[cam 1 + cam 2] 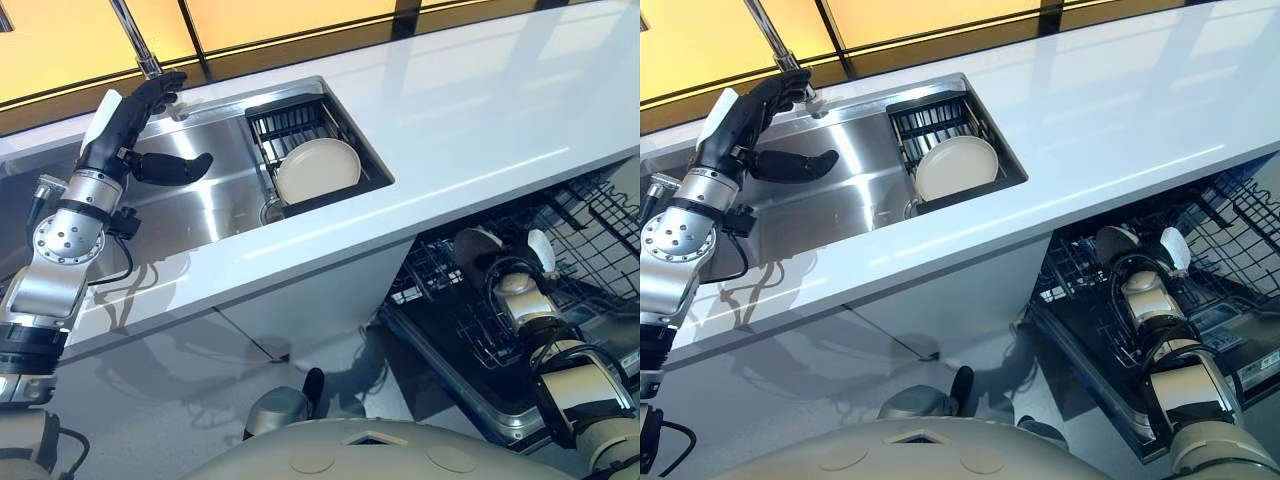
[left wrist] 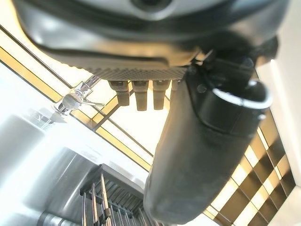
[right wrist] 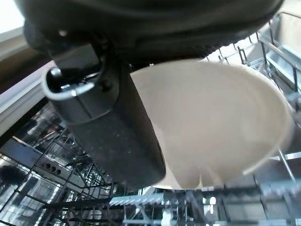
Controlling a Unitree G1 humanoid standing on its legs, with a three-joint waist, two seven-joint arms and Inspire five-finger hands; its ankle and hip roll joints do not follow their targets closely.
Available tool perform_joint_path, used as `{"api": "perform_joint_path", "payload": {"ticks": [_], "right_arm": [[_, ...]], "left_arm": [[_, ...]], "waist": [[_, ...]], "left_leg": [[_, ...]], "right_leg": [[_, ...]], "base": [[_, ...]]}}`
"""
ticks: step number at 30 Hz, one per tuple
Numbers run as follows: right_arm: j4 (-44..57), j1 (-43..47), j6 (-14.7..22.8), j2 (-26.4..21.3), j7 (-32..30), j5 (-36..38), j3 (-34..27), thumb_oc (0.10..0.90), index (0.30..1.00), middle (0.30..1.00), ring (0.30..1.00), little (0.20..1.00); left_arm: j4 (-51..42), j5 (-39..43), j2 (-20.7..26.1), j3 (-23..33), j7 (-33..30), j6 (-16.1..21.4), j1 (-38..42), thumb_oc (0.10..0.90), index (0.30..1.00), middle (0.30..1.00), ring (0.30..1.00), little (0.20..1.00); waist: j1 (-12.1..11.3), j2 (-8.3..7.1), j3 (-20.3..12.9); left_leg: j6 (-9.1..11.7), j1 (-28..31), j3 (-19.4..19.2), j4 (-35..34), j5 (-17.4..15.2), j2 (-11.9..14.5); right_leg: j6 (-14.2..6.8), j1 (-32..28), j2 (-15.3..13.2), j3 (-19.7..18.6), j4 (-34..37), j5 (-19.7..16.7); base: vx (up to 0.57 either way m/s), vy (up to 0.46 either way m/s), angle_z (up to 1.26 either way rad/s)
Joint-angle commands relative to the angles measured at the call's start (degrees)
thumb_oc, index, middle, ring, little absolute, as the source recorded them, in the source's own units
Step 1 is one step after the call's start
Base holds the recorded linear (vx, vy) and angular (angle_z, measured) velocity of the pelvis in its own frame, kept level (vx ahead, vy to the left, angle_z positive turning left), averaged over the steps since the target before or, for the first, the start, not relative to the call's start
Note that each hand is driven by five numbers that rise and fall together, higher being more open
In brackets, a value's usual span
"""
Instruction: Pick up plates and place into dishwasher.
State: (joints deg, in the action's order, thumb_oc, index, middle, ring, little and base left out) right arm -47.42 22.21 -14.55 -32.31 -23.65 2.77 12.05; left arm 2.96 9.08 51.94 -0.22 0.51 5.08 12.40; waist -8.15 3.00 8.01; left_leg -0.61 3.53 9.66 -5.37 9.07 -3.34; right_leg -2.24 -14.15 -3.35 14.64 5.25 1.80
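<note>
A cream plate point(image 1: 318, 170) leans in the black dish rack point(image 1: 290, 118) at the right end of the sink. My left hand point(image 1: 128, 125) hovers over the sink's left part near the tap, fingers relaxed and thumb point(image 2: 197, 155) out, holding nothing. My right hand point(image 1: 478, 252) is low inside the open dishwasher's lower rack point(image 1: 600, 225). In the right wrist view its thumb point(image 3: 110, 127) lies across a second cream plate point(image 3: 221, 122), pinching it against the fingers just above the rack's wires.
The steel sink point(image 1: 200, 205) is set in a long white counter point(image 1: 480, 130), with a chrome tap point(image 1: 135, 35) at its back edge. The dishwasher door point(image 1: 470, 390) hangs open below the counter's front edge, wire tines point(image 3: 263, 47) standing around the held plate.
</note>
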Motion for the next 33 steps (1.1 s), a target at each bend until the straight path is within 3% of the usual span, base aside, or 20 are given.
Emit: {"api": "perform_joint_path", "payload": {"ticks": [1, 6, 15, 20, 23, 25, 28, 31, 33], "right_arm": [[10.04, 2.41, 7.94, -3.26, -4.7, 1.04, 0.18, 0.8, 0.9, 0.9, 0.9, 0.9], [22.84, -7.52, 13.62, -1.74, -6.06, -1.48, -6.74, 0.8, 0.9, 0.9, 0.9, 0.9], [34.52, -12.93, 15.5, -2.69, -7.11, -9.77, -10.86, 0.8, 0.9, 0.9, 0.9, 0.9], [39.67, -18.28, 19.1, -0.85, -7.0, -11.26, -13.18, 0.8, 0.9, 0.9, 0.9, 0.9], [40.53, -21.91, 18.99, 1.17, -4.92, -9.26, -13.04, 0.8, 0.9, 0.9, 0.9, 0.9], [39.46, -25.27, 20.79, 3.26, -3.77, -8.93, -11.9, 0.8, 0.9, 0.9, 0.9, 0.9], [37.38, -27.45, 19.6, 4.81, -1.58, -8.51, -9.1, 0.8, 0.9, 0.9, 0.9, 0.9], [34.31, -29.28, 20.33, 5.03, 3.38, -7.92, -6.22, 0.8, 0.9, 0.9, 0.9, 0.9], [34.46, -30.29, 22.89, 3.92, 9.04, -5.46, -3.16, 0.8, 0.9, 0.9, 0.9, 0.9]], "left_arm": [[-1.79, -0.05, 2.59, 3.38, -2.01, 4.94, 5.66, 0.8, 0.9, 0.9, 0.9, 0.9], [-2.39, -1.82, 1.79, 6.82, -2.51, 6.35, 1.99, 0.8, 0.9, 0.9, 0.9, 0.9], [-1.83, -2.82, 1.38, 7.83, -3.44, 5.71, 2.34, 0.8, 0.9, 0.9, 0.9, 0.9], [-1.96, -5.69, 1.84, 9.63, -3.07, 5.49, 1.14, 0.8, 0.9, 0.9, 0.9, 0.9], [0.22, -6.83, 4.66, 10.13, -3.09, 3.52, 2.66, 0.8, 0.9, 0.9, 0.9, 0.9], [4.31, -4.9, 8.38, 9.66, -2.55, 1.68, 4.84, 0.8, 0.9, 0.9, 0.9, 0.9], [8.68, -4.15, 12.08, 7.86, -2.36, -0.59, 8.36, 0.8, 0.9, 0.9, 0.9, 0.9], [13.65, -3.4, 15.33, 4.59, -1.15, -2.41, 13.09, 0.8, 0.9, 0.9, 0.9, 0.9], [16.98, -4.0, 17.2, 1.38, -0.1, -3.68, 16.52, 0.8, 0.9, 0.9, 0.9, 0.9]], "waist": [[0.53, -0.18, -3.46], [2.96, -0.65, -4.21], [6.51, -0.98, -5.11], [8.32, -1.04, -5.52], [9.89, -0.85, -5.59], [11.34, -0.5, -5.86], [12.79, 0.14, -5.78], [14.0, 0.73, -5.41], [14.65, 0.98, -5.15]], "left_leg": [[1.41, 3.48, -4.56, 0.37, -6.58, 0.49], [0.73, 3.92, -6.7, 0.37, -7.38, 0.36], [0.13, 4.66, -10.38, 0.37, -8.23, 0.78], [-0.08, 4.54, -11.83, 0.37, -8.42, 0.98], [-0.13, 4.46, -13.09, 0.37, -8.55, 1.2], [-0.19, 4.33, -14.27, 0.37, -8.62, 1.34], [-0.27, 4.17, -15.5, 0.37, -8.57, 1.45], [-0.46, 4.37, -16.57, 0.37, -8.81, 1.44], [-0.63, 4.42, -17.14, 0.37, -8.99, 1.32]], "right_leg": [[-0.32, 2.96, 0.07, -1.15, -3.36, -0.54], [-1.2, 3.49, 0.05, -3.14, -2.87, -1.13], [-2.12, 4.8, 0.12, -6.18, -2.95, -1.78], [-2.66, 5.75, 0.15, -7.35, -3.1, -2.08], [-2.91, 6.53, 0.25, -8.21, -3.48, -2.12], [-3.24, 7.33, 0.33, -9.21, -3.84, -2.22], [-3.41, 8.19, 0.44, -10.18, -4.26, -2.39], [-3.54, 8.69, 0.44, -10.91, -4.68, -2.59], [-3.8, 8.98, 0.32, -11.25, -4.86, -2.93]], "base": [[-0.04, 0.04, -0.05], [-0.04, 0.044, -0.19], [-0.03, 0.046, -0.24], [-0.04, 0.037, -0.24], [-0.04, 0.034, -0.15], [-0.03, 0.032, -0.2], [-0.03, 0.041, -0.31], [-0.01, 0.043, -0.17], [-0.01, 0.03, -0.17]]}}
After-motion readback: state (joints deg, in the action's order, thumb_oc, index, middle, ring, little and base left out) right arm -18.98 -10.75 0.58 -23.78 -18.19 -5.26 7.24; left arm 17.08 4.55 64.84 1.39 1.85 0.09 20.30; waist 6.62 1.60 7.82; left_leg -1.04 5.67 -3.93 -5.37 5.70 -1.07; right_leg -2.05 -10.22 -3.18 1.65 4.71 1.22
